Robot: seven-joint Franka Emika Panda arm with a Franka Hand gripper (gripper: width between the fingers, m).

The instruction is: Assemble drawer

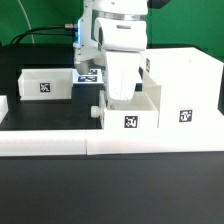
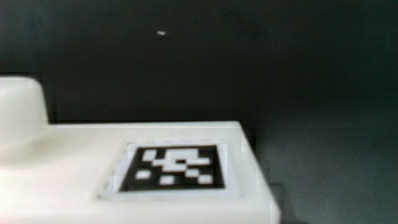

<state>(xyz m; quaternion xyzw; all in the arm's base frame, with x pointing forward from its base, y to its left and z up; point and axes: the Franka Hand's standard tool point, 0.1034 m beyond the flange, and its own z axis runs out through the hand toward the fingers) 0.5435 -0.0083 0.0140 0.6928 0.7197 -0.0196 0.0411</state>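
White: one housing (image 1: pixel 190 85); two trays, left tray (image 1: pixel 45 85), front tray (image 1: pixel 130 118) under pincer (image 1: pixel 122 92).

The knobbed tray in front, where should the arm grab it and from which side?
Likely one thin wall of the knobbed tray, from above: it sits open side up, so its walls stand free to pinch. Its knob sticks out low toward the exterior view's left, harder to reach.

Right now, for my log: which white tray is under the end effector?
The tray beside the tall housing; the other tray sits apart at the exterior view's left.
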